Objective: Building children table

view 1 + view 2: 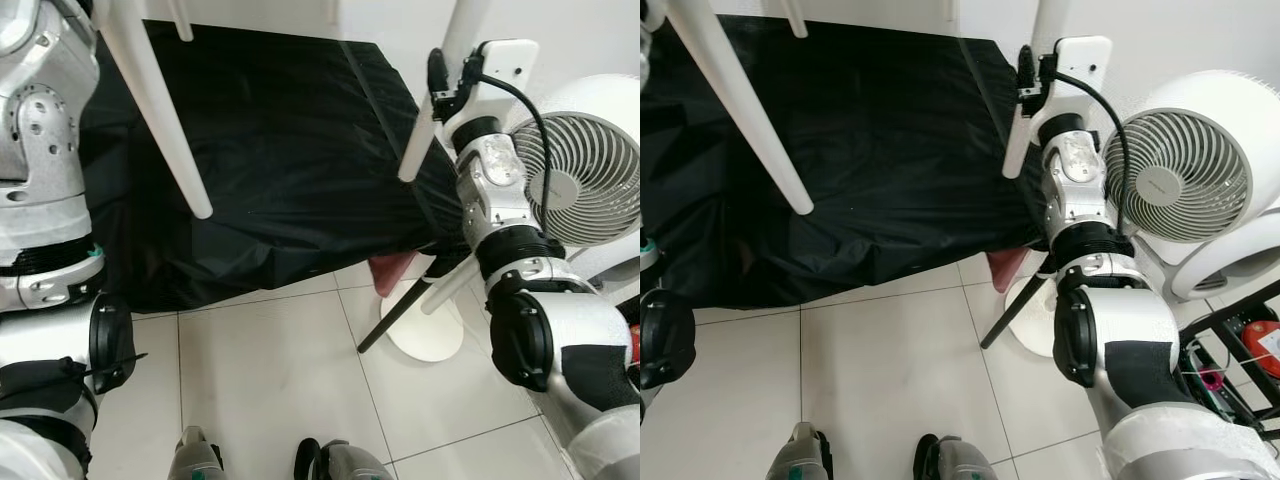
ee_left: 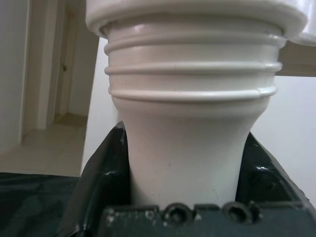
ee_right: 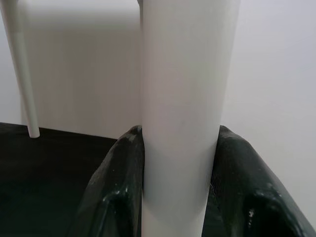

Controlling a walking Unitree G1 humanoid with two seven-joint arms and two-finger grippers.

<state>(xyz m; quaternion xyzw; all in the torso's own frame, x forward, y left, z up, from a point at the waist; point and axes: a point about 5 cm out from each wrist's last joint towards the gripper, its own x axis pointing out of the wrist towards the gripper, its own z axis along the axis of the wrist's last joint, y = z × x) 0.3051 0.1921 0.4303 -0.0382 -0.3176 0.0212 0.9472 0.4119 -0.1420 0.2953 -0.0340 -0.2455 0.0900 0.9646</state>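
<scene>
Fingers of both grippers clenched — left gripper point(image 2: 185, 163) seemingly on a threaded table leg point(image 2: 190, 98), right gripper point(image 3: 180, 173) on another leg point(image 3: 185, 98).

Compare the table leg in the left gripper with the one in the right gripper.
The left leg is held near its ridged, threaded top, where it flares wide; the right leg is held on its plain, smooth shaft. From the head, the left leg slants steeply and the right leg stands nearer upright. Both are white, hanging over the black cloth.

Both head cameras look steeply down from 6 o'clock, sharing the black sheet point(image 1: 270, 160), the tiled floor point(image 1: 890, 350) and the fan point(image 1: 1170, 165) at 2 o'clock. Each wrist camera sits very close behind its jaws, facing a white leg point(image 3: 182, 98).
</scene>
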